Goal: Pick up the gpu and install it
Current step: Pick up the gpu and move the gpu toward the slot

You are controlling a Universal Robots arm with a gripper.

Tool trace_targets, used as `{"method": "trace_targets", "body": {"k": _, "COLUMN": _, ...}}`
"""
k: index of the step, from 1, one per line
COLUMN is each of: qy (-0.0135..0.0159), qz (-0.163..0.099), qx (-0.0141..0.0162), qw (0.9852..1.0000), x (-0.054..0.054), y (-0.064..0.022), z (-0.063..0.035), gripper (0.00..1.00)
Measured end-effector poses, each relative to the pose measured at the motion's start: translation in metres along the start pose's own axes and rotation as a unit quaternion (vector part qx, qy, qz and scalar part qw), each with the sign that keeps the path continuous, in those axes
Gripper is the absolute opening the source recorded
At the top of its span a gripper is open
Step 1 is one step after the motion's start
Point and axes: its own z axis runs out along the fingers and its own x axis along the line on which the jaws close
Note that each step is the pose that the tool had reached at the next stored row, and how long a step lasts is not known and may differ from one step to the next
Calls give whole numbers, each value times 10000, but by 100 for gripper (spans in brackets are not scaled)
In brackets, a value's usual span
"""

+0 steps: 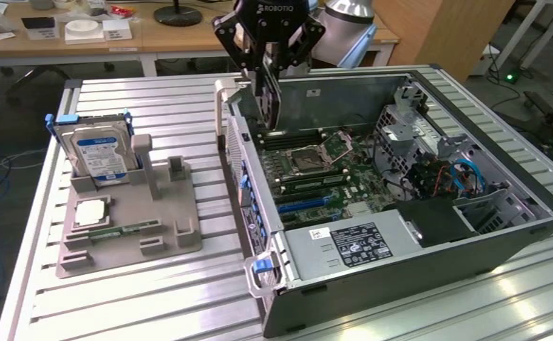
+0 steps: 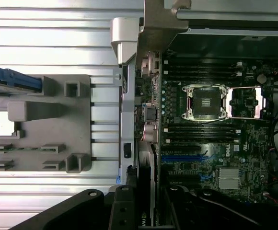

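Presently the gripper [image 1: 270,67] stands clamped on the gpu [image 1: 270,106], which hangs edge-down over the motherboard [image 1: 352,169] beside the CPU socket [image 1: 319,153], well apart from the blue expansion slot [image 1: 304,203]

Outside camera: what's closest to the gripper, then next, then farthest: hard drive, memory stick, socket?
1. Socket, inside the case under the gripper holding the gpu.
2. Hard drive, upright on the tray.
3. Memory stick, on edge, on the tray's nearer half.

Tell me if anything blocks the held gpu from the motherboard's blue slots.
Nothing visible does: the gripper holds the gpu upright over the open case, and the blue slots on the motherboard lie bare.
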Motion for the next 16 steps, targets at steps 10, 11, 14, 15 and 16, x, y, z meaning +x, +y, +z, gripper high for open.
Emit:
{"method": "trace_targets", "body": {"k": 10, "qy": 0, "qz": 0, "qx": 0, "qw": 10000, "x": -108, "y": 1, "z": 3, "gripper": 27}}
{"method": "trace_targets", "body": {"k": 11, "qy": 0, "qz": 0, "qx": 0, "qw": 10000, "x": -118, "y": 1, "z": 3, "gripper": 27}}
{"method": "trace_targets", "body": {"k": 14, "qy": 0, "qz": 0, "qx": 0, "qw": 10000, "x": -150, "y": 2, "z": 4, "gripper": 27}}
{"method": "trace_targets", "body": {"k": 15, "qy": 0, "qz": 0, "qx": 0, "qw": 10000, "x": -161, "y": 2, "z": 4, "gripper": 27}}
{"method": "trace_targets", "body": {"k": 16, "qy": 0, "qz": 0, "qx": 0, "qw": 10000, "x": -171, "y": 2, "z": 4, "gripper": 27}}
